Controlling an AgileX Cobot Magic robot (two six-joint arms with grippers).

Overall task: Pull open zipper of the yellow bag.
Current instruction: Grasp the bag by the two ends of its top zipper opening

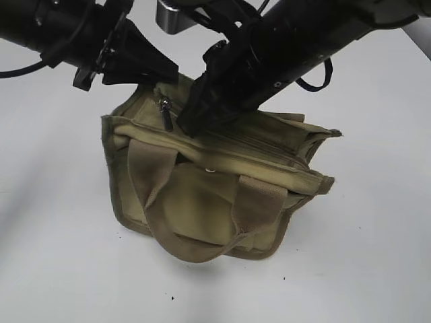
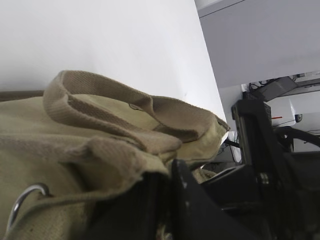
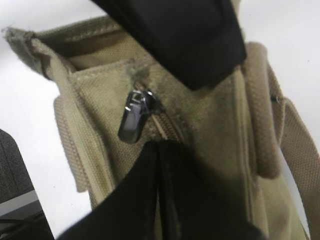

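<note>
A white table (image 1: 60, 256) fills the picture from edge to edge. One thing sits right on it: the yellow bag (image 1: 202, 202), in the middle of the picture. The bag stands on its bottom, with one wide handle (image 1: 195, 249) hanging down its front side toward the lower middle. A few tiny dark crumbs (image 1: 171, 297) lie on the table near the bottom of the picture, just below the bag.

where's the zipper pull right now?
The silver zipper pull sits at the left end of the yellow bag's top in the exterior view, just left of the right gripper, whose shut tips rest beside it, not on it.
</note>
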